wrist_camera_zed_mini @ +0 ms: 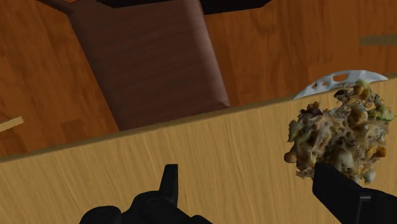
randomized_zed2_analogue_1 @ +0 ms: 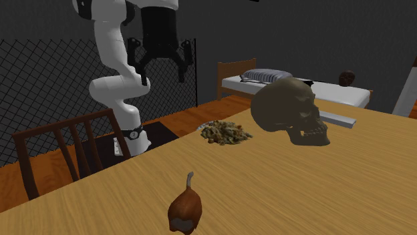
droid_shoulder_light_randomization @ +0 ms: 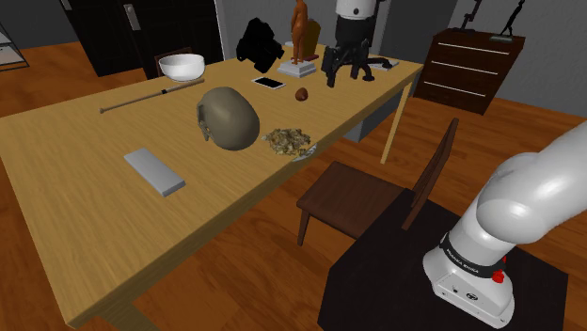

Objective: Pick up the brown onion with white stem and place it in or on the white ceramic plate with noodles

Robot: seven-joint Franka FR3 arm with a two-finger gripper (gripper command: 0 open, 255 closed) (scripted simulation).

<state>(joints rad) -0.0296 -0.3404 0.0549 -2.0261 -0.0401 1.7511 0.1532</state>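
needs a reach away from the stand (droid_shoulder_light_randomization: 376, 291): gripper (wrist_camera_zed_mini: 248, 175) spread wide and empty above the table (droid_shoulder_light_randomization: 85, 188) edge beside the white plate of noodles (wrist_camera_zed_mini: 331, 81), brown onion (randomized_zed2_analogue_1: 185, 210) well apart beyond that plate, stem pointing nearly up.

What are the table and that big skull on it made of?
The table looks like pale wood: grain streaks run along its top. The skull is matte olive-brown, without shine; bone, clay or plastic, I cannot tell.
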